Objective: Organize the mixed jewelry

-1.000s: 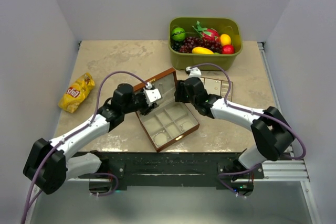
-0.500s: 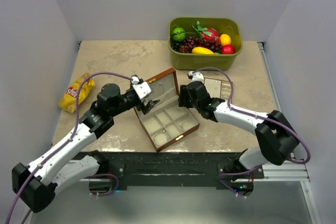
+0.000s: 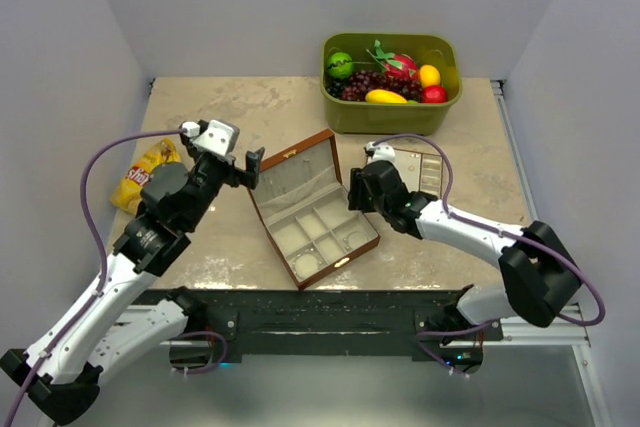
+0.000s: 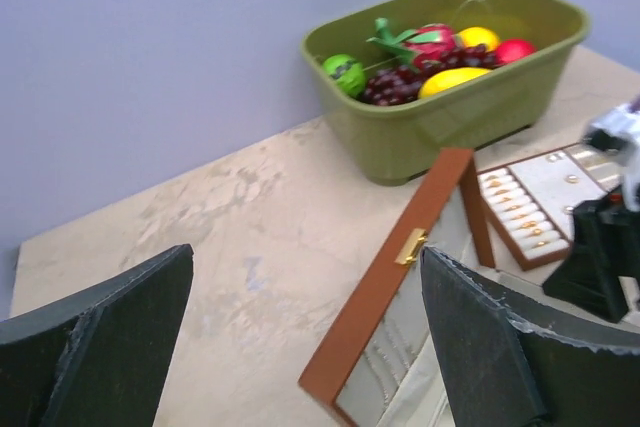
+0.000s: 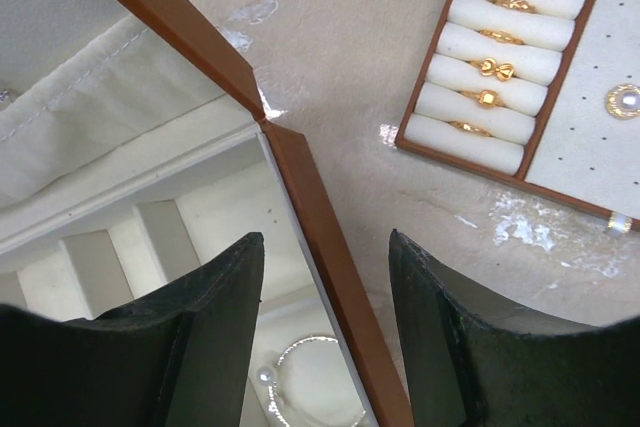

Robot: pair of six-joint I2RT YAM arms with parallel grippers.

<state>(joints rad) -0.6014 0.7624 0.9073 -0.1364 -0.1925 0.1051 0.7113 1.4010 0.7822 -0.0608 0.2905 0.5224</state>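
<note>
The silvery hoop [image 5: 310, 341] in the box [image 5: 312, 209] ran off the picture's bottom edge. The tray [image 5: 480, 169] was cropped at right, its small pieces [image 5: 622, 99] possibly studs.

Mottled beige stone-look tabletop [image 3: 230, 112], 4 items lying on it.
Olive-green plastic tub [image 3: 385, 119] w/ fruit sits at the far edge, right of ctr. Open brown wooden box [image 3: 322, 219] w/ cream compartments lies near ctr, set at an angle, lid tipped back toward far-left. Flat brown-edged cream jewelry tray [image 3: 425, 169] lies just right of the box, betw. it and the tub, apart from both. Crumpled yellow snack bag [image 3: 135, 184] lies at the left edge, well apart from the rest.
</note>
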